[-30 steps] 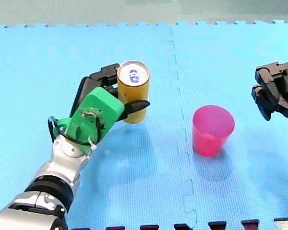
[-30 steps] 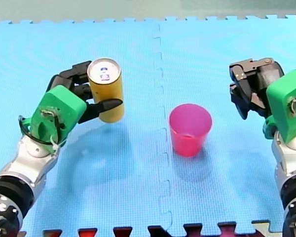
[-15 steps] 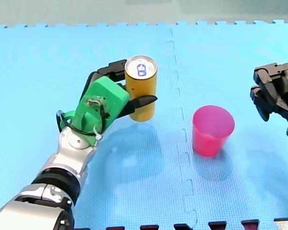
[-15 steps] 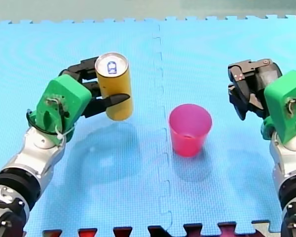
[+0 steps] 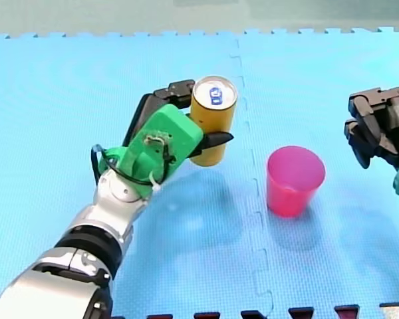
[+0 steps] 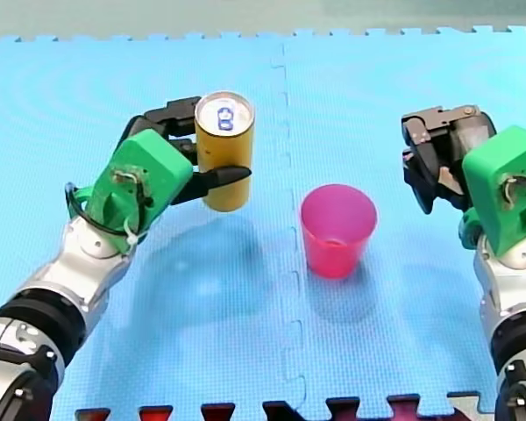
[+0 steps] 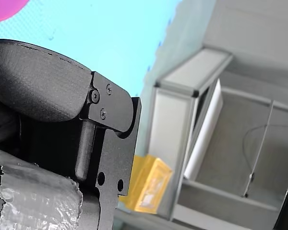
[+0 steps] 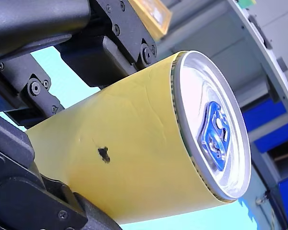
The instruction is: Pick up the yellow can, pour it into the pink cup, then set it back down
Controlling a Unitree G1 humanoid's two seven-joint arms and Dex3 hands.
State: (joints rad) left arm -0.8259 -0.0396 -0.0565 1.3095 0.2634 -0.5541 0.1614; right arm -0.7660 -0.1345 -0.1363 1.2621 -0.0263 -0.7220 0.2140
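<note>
The yellow can (image 5: pixel 213 123) with a silver top and blue tab is held off the blue mat, roughly upright, leaning slightly right. My left hand (image 6: pixel 212 140) is shut on it, fingers (image 5: pixel 176 91) behind it and the thumb across its front. In the second wrist view the can (image 8: pixel 134 143) sits between black fingers (image 8: pixel 33 201). The pink cup (image 5: pixel 294 179) stands upright on the mat, to the right of the can and a little nearer me. My right hand (image 6: pixel 430 162) hangs to the right of the cup, holding nothing.
The blue foam mat (image 5: pixel 186 252) has a jigsaw seam (image 5: pixel 256 219) running front to back just left of the cup. Its toothed front edge (image 6: pixel 289 410) lies close to me. The first wrist view catches a grey shelf (image 7: pixel 182 124) beyond the mat.
My left hand has carried the can to the right and slightly away from me, closer to the pink cup. The cup and my right hand have stayed put.
</note>
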